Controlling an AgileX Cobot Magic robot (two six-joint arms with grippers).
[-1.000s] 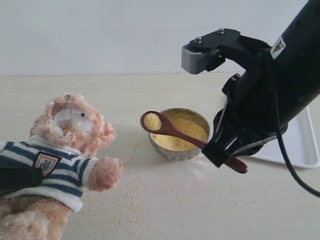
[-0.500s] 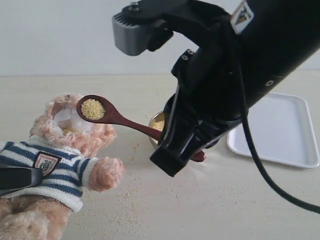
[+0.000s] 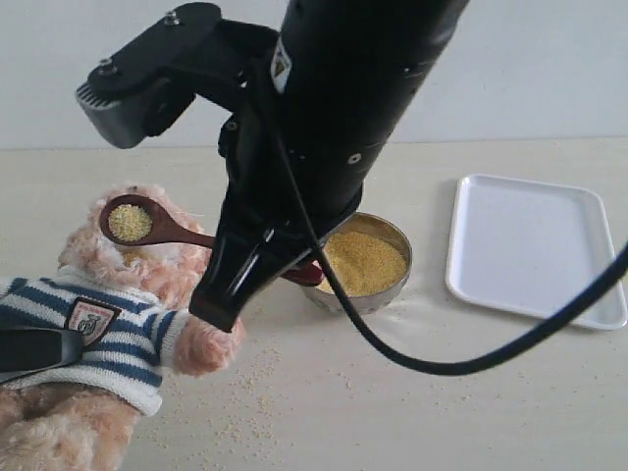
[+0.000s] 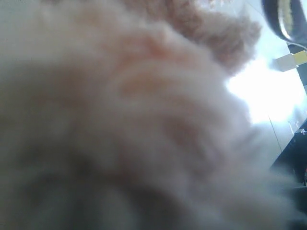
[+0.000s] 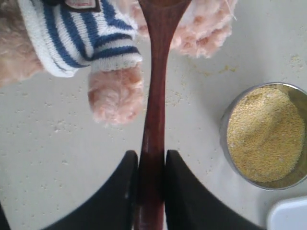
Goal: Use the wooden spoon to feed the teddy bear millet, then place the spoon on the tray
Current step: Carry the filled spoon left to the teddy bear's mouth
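Observation:
The teddy bear (image 3: 118, 329) lies at the left in its striped sweater, one paw (image 5: 117, 96) stretched toward the middle. My right gripper (image 5: 151, 160) is shut on the handle of the wooden spoon (image 3: 182, 234). The spoon's bowl, loaded with millet (image 3: 129, 223), hovers right at the bear's face. More millet (image 3: 365, 263) fills the metal bowl (image 3: 394, 234) just right of the arm. The white tray (image 3: 535, 245) lies at the far right with nothing on it. My left gripper (image 3: 39, 349) lies across the bear's sweater, and fur (image 4: 144, 96) fills the left wrist view, hiding its jaws.
Loose grains (image 3: 245, 392) are scattered over the beige table in front of the bear and round the bowl. The right arm's black body (image 3: 324, 118) and its cable (image 3: 471, 358) span the middle of the exterior view.
The right gripper carried the loaded spoon left and up from over the metal bowl to the bear's face. The left gripper and the bear have stayed put.

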